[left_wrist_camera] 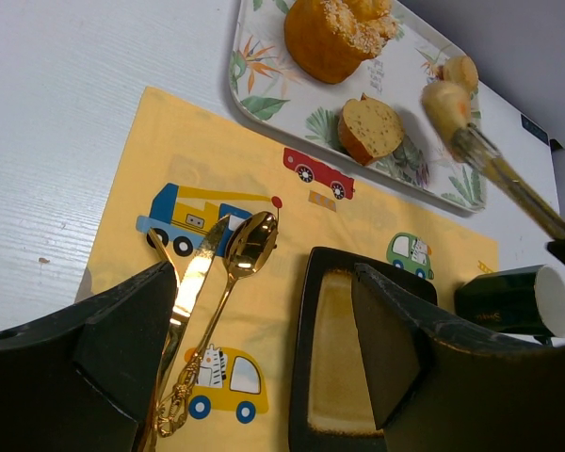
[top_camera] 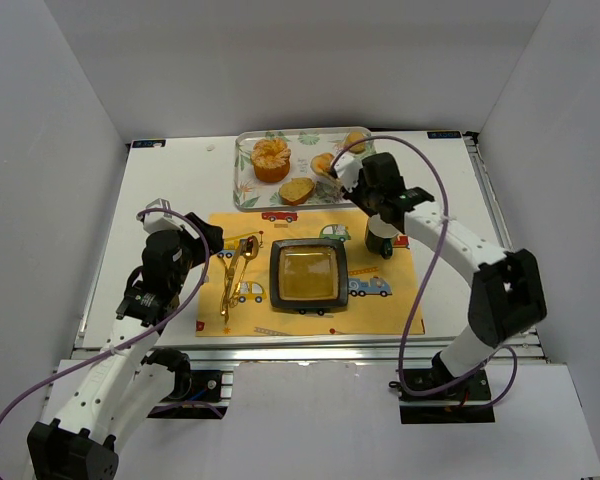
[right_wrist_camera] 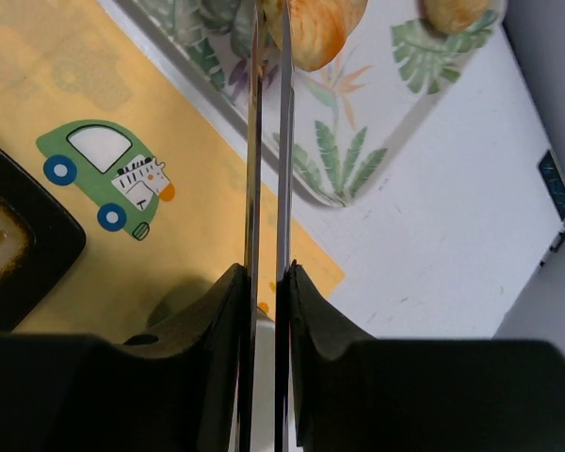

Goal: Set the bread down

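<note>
Progress: early, by my reading. The bread [right_wrist_camera: 315, 28] is pinched at the tip of the tongs [right_wrist_camera: 268, 169] over the tray [top_camera: 242, 170], upper middle of the top view. I cannot tell whether it is clear of the tray.
Left to do: carry it to the plate [top_camera: 276, 275] at centre frame, its likely target, and let go. No bread lies on the plate yet.
Right gripper [right_wrist_camera: 266, 278]: clamped on the tongs' two arms, which are squeezed nearly together.
Left gripper [left_wrist_camera: 264, 325]: spread wide, holding nothing, above the gold cutlery [top_camera: 235, 275] at the left of the mat.
Surface: white table [top_camera: 170, 190] with a yellow car-print placemat [top_camera: 380, 310]; a dark green cup [top_camera: 380, 238] stands right of the plate.
Room: plain white walls on three sides.
</note>
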You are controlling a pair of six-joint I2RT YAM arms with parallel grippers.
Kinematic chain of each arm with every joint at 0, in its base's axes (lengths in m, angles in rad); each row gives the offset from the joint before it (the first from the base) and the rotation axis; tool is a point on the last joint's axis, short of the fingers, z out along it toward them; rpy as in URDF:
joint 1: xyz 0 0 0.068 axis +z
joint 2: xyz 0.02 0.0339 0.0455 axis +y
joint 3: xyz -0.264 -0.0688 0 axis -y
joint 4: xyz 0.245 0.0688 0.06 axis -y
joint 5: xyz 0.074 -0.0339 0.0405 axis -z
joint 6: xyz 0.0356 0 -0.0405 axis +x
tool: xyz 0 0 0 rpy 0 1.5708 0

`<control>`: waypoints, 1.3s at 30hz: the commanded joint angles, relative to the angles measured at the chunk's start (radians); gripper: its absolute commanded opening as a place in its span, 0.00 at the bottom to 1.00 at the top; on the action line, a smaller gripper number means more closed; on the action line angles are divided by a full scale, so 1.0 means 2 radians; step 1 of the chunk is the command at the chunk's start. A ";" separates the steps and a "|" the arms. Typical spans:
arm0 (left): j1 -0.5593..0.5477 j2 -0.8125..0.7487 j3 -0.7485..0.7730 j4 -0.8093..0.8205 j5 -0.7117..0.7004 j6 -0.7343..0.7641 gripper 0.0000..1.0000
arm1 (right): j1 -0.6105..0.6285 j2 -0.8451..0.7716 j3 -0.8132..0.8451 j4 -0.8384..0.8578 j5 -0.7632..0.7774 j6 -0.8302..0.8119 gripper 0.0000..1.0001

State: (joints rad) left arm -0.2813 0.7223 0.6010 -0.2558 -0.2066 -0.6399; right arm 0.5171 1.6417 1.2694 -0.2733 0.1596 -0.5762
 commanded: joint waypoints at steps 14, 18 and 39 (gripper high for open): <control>0.000 -0.002 0.012 0.011 0.000 0.002 0.84 | 0.000 -0.295 -0.153 -0.099 -0.281 -0.082 0.00; 0.000 -0.003 0.008 0.015 0.004 0.001 0.84 | 0.013 -0.318 -0.177 -0.129 -0.282 -0.098 0.01; 0.000 -0.018 0.004 0.005 0.000 -0.001 0.84 | 0.037 -0.307 -0.162 -0.229 -0.323 -0.118 0.44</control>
State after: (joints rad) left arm -0.2813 0.6907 0.6010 -0.2516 -0.2024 -0.6445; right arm 0.5850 1.0534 0.8913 -0.7071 -0.4343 -0.7979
